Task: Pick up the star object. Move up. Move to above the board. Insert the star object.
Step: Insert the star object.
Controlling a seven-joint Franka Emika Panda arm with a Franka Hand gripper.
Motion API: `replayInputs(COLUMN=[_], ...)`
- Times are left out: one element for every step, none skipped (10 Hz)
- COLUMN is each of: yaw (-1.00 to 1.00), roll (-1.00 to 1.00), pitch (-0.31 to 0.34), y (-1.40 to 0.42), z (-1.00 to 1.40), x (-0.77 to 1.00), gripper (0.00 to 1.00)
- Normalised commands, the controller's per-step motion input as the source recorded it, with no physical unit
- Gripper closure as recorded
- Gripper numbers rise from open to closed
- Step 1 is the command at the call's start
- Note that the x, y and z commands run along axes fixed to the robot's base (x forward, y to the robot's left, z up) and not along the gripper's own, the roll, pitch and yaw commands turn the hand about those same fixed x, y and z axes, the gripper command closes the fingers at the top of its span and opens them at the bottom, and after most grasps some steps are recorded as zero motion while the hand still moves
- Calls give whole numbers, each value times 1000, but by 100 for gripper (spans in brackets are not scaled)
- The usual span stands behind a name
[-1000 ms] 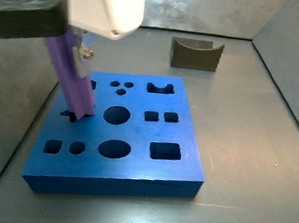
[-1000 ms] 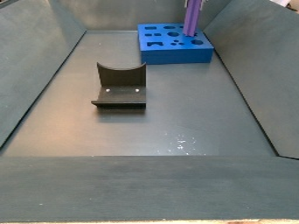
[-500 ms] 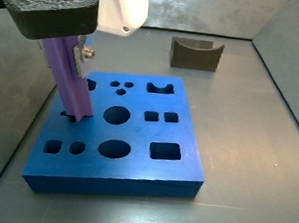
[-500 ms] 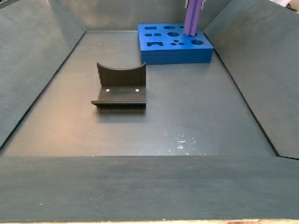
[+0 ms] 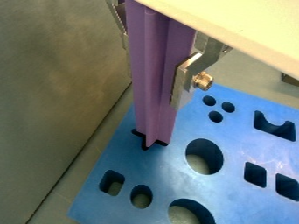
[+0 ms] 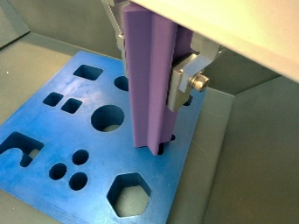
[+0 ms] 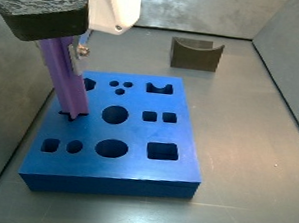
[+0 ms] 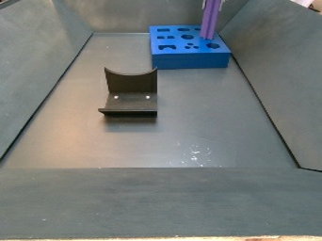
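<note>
The star object [image 5: 152, 79], a tall purple post, stands nearly upright between the silver fingers [image 5: 187, 77] of my gripper [image 5: 156, 61], which is shut on its upper part. Its lower end rests on top of the star-shaped hole [image 5: 142, 143] near one long edge of the blue board [image 5: 222, 188]. Both wrist views show this grip and the post [image 6: 149, 87] meeting the board [image 6: 70, 131]. In a side view the gripper [image 7: 65, 46] hangs over the board's left side [image 7: 115, 145], the post [image 7: 67, 80] leaning slightly. The post [image 8: 212, 19] rises from the board [image 8: 186, 47] at the far end.
The dark fixture [image 7: 196, 54] stands on the grey floor behind the board and nearer the middle [image 8: 128, 94] in the other angle. Grey bin walls [image 8: 51, 85] enclose the floor on all sides. The board's holes [image 7: 117, 113] are unfilled.
The gripper has shifted a little over the board's left side with the post in it. The post's lower end has stayed at the star hole.
</note>
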Motion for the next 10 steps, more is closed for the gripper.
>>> replayInputs(yaw=[-154, -89, 17, 0, 0, -91, -14, 0, 0, -83], roll=[133, 84, 47, 0, 0, 26, 0, 0, 146, 90], pitch=[0, 0, -9, -26, -56, 0, -3, 0, -44, -6], y=[-389, -186, -97, 0, 0, 0, 0, 0, -26, -63], z=[-120, -17, 0, -194, -1000, -1000, -329, -63, -1000, -1000], x=[-66, -151, -29, 0, 300, 597, 157, 0, 0, 37], gripper=[100, 100, 100, 100, 100, 100, 100, 100, 100, 100])
